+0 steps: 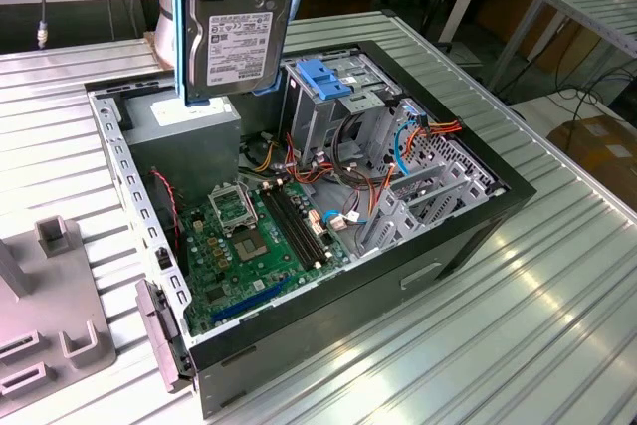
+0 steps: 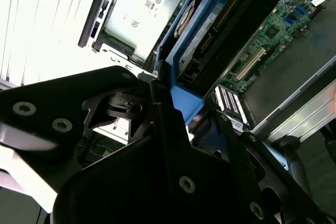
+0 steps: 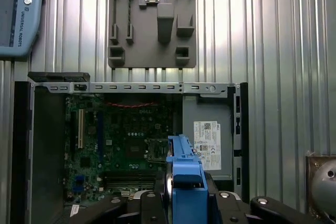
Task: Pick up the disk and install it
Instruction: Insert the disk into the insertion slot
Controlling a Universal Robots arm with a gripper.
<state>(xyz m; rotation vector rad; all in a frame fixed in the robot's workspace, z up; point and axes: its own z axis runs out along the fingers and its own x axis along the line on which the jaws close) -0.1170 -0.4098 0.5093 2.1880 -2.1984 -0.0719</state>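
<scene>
Closest to the lens, the claw point(image 3: 185, 203) is clamped on the blue-railed disk point(image 1: 234, 27), carrying it on edge. It hangs above the power supply point(image 1: 189, 141) in the open computer case point(image 1: 458, 236) mid-worktop point(image 1: 537, 335), probably held high to clear walls and cables.

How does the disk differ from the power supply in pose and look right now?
The disk hangs on edge above the case, clamped in the gripper; the power supply sits in the case's corner. The disk is a thin slab framed by blue rails; the power supply is a plain grey box. Both carry a pale label.
</scene>
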